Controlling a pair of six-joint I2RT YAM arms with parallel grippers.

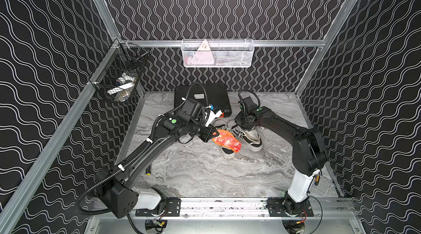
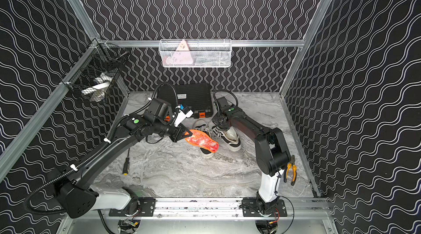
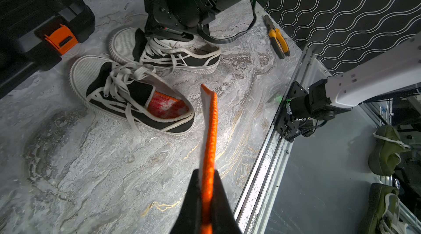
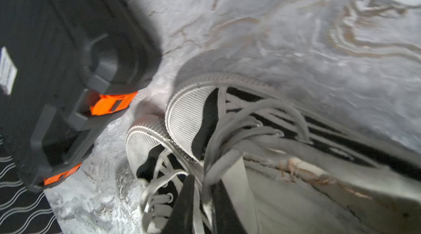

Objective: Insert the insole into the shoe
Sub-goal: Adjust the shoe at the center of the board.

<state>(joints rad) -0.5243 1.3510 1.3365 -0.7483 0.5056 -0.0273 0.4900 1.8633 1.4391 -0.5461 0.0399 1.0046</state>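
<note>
Insole [image 1: 227, 141] is being pinched at one end by left gripper [image 1: 214, 133], in air over left shoe [image 3: 136, 98], already filled with a red one. It is best being steered free-end-first into right shoe [image 3: 182, 55], its tongue being worked by right gripper [image 4: 204, 180]; that gripper is slightly open. Loose laces are being risked as snags. Case [image 1: 200, 98] behind, pliers [image 2: 290, 171] far right.
</note>
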